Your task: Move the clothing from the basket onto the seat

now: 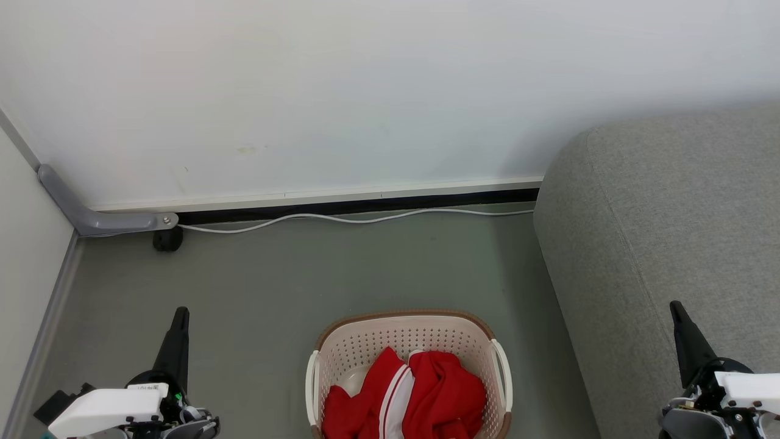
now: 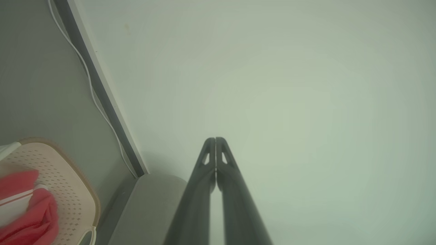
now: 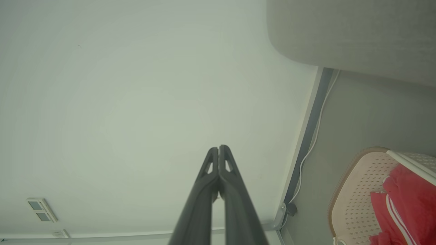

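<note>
At the lower left of the head view, the left gripper [image 1: 180,314] points up with its two dark fingers pressed flat together, holding nothing. Above it, a thin white cord [image 1: 341,217] runs along the bottom of the wall [image 1: 365,91]. In the bottom middle, the basket [image 1: 402,315] sits on the grey-green floor [image 1: 262,280]. The red clothes [image 1: 426,390] with white stripes lie bunched up inside it, low down toward the near side. The clothes look soft, light and floppy. I think they will droop and trail when lifted, and a loose end may catch on the basket's rim. The best place to pinch looks like the thick fold that stands up in the middle of the pile. The big grey sofa [image 1: 670,213] fills the right side, near the basket, and the part we can see has no clothes on it. At the lower right, the right gripper [image 1: 676,308] points up too, its fingers shut tight on nothing. The job looks not yet begun.
</note>
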Tool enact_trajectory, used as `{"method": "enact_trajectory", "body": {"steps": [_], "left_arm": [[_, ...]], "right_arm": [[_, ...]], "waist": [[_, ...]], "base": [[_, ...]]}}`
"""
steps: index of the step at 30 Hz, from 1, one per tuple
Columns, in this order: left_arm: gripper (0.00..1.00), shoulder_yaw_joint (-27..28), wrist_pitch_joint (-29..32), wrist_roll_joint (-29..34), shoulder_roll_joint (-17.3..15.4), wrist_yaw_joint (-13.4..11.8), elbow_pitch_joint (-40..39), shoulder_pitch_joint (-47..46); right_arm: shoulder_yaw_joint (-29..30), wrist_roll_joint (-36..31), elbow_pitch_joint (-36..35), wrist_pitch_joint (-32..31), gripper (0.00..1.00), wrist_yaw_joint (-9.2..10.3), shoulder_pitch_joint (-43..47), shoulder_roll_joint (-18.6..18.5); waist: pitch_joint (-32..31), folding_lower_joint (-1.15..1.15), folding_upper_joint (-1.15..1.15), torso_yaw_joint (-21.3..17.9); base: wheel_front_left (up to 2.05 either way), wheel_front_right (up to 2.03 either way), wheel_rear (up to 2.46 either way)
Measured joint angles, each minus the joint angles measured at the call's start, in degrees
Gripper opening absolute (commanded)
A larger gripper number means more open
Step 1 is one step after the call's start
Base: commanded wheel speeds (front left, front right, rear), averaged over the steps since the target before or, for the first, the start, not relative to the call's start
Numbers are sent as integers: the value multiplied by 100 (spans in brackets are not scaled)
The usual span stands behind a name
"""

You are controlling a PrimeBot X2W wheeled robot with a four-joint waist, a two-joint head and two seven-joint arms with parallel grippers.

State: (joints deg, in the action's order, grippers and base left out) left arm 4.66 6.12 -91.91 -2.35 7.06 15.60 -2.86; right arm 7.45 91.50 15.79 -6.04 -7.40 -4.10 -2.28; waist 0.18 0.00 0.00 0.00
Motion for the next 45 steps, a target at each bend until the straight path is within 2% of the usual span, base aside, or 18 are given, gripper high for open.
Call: {"method": "enact_trajectory", "body": {"steps": [33, 34, 39, 45], "left_arm": [[0, -3, -2, 2, 1, -3, 22, 10], [100, -8, -8, 3, 13, -8, 76, 31], [100, -26, -18, 3, 136, -11, 378, 314], [100, -30, -94, 14, 124, -11, 381, 308]], "right_arm": [[-5, -2, 21, 1, 0, -1, 5, 3], [-14, -8, 66, 2, 100, 0, 30, 18], [-48, -14, 357, 4, 100, 12, 278, 134], [-67, -21, 357, 12, 100, 18, 244, 124]], "waist": [[0, 0, 0, 0], [0, 0, 0, 0], [15, 0, 0, 0], [2, 2, 0, -5]], "base": [[0, 0, 0], [0, 0, 0], [0, 0, 0], [0, 0, 0]]}}
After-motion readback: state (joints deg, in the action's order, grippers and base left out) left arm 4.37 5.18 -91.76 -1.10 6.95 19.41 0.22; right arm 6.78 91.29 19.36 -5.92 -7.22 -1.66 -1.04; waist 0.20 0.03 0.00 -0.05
